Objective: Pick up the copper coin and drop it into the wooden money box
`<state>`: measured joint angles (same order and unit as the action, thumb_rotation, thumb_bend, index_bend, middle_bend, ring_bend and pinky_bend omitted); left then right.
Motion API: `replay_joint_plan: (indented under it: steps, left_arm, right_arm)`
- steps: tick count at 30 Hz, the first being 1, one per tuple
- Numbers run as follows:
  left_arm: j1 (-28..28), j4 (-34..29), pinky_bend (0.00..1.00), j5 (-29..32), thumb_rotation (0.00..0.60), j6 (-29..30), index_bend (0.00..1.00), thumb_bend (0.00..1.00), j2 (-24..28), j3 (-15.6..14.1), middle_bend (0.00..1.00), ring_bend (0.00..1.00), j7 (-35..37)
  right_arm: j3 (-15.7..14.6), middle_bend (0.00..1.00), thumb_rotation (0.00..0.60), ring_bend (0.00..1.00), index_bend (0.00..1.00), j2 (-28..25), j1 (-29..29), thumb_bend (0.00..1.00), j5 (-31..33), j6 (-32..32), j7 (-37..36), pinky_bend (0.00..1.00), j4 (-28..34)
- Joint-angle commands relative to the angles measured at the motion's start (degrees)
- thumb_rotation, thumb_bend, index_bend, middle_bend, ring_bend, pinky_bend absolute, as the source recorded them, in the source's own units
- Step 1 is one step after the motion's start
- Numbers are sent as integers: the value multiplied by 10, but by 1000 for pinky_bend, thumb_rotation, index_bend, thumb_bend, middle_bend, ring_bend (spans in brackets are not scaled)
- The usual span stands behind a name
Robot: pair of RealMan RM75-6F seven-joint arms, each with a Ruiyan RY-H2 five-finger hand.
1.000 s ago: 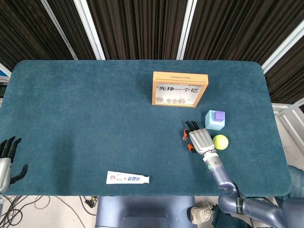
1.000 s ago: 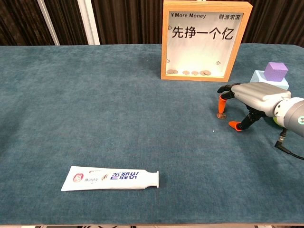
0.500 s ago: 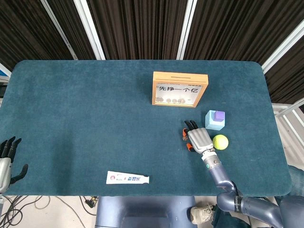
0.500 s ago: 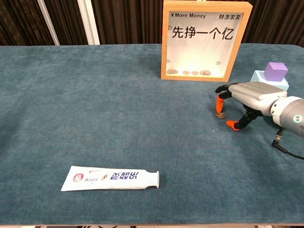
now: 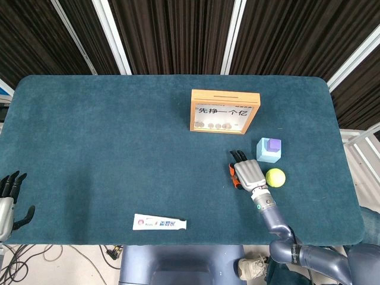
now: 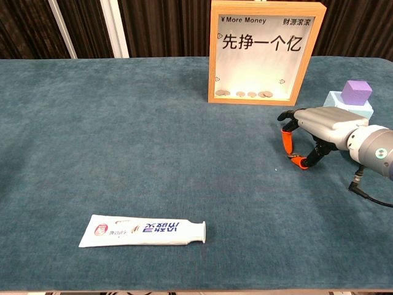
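Dark teal counter (image 5: 119,136), napped like felt, rounded at the corners, set before a backdrop of black ribbed panels with white bars. Item: upright wooden money box (image 6: 266,52), light-wood rectangular frame with a clear front pane printed with "More Money" and large black characters, a slot along its top edge in the head view, a row of coins lying inside at the bottom. Item: pale blue block (image 5: 266,151) with a smaller purple cube (image 6: 356,91) resting on top, to the right of the box. Item: yellow-green ball (image 5: 275,177), just beside the right hand and near the blue block. Item: white toothpaste tube (image 6: 142,230), flat, printed in blue, lying lengthwise near the front edge, well apart from everything else. Right hand (image 6: 319,126): grey shell, black fingers with orange tips, palm down over the counter in front of the box, an orange fingertip (image 6: 285,136) and the thumb drawn close together low at the cloth. Copper coin: cannot be made out in either view, so whether the hand grasps it cannot be told. Left hand (image 5: 8,199): at the near left edge, off the counter, fingers apart and released, holding nothing.
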<state>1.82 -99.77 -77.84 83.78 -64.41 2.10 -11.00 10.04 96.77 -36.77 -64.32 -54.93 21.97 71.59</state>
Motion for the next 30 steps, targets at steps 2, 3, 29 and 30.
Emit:
replay_joint_plan:
  steps: [2,3,29,30]
  left_arm:
    - [0,0,27,0,600,0,87,362,0,0,2,0,1]
    - [0,0,29,0,600,0,87,362,0,0,2,0,0]
    - [-1,-3,39,0,600,0,87,366,2,-1,2,0,1]
    - [-1,-3,40,0,600,1,87,366,2,-2,2,0,2]
  right_arm:
    - [3,123,600,110,640,4,1,457,-2,-5,-12,999,-2]
    - [2,123,600,110,645,5,1,458,-3,-5,-14,1000,-3]
    - [9,138,600,119,724,-149,46,549,-31,-80,-23,375,232]
    - [12,138,600,119,724,-163,49,549,-31,-87,-19,180,252]
